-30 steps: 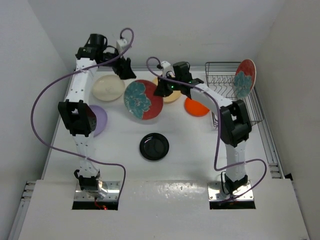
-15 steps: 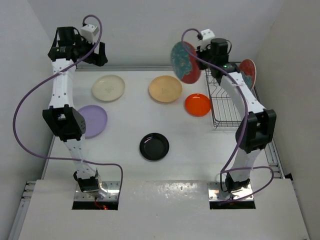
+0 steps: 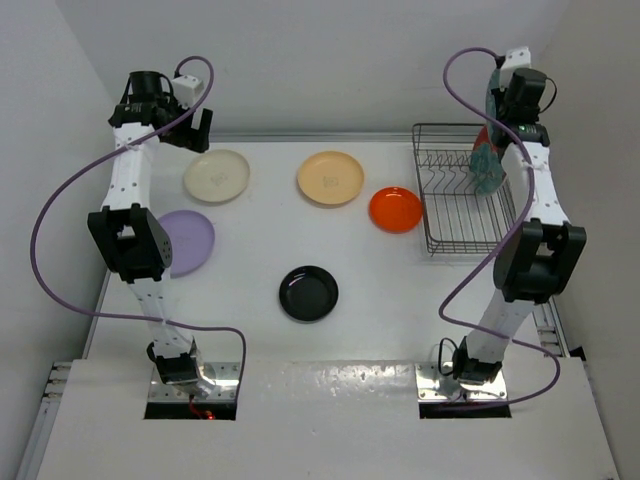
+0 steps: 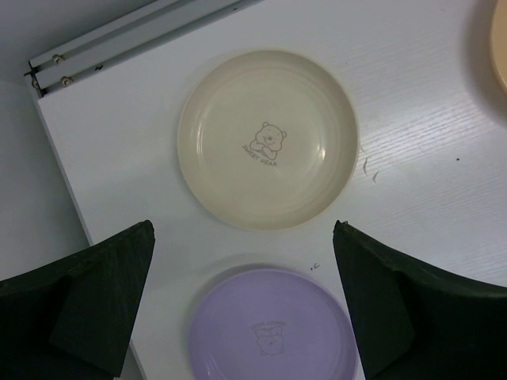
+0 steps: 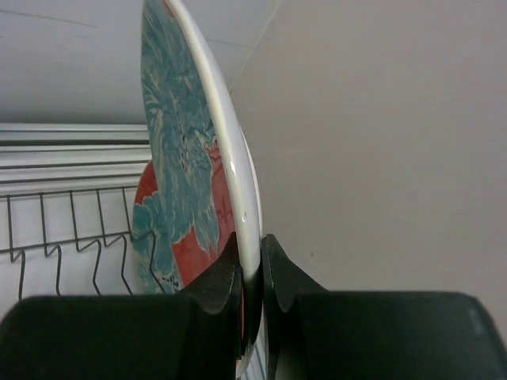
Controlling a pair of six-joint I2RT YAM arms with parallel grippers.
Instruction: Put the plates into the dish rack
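Red plate [image 3: 484, 165] in rack [image 3: 450, 215]; second red plate [image 5: 207, 119] clamped in right pincer [image 5: 252, 261] above it; left pincer [image 4: 242, 227] apart; five plates [image 3: 330, 178] left on tabletop [image 3: 400, 290].

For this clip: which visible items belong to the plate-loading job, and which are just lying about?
Job: dish rack; held red-and-teal plate in right end effector; racked red-and-teal plate; cream plate; pale orange plate; bright orange plate; black plate; lavender plate.
Lying about: purple cables; metal rail.
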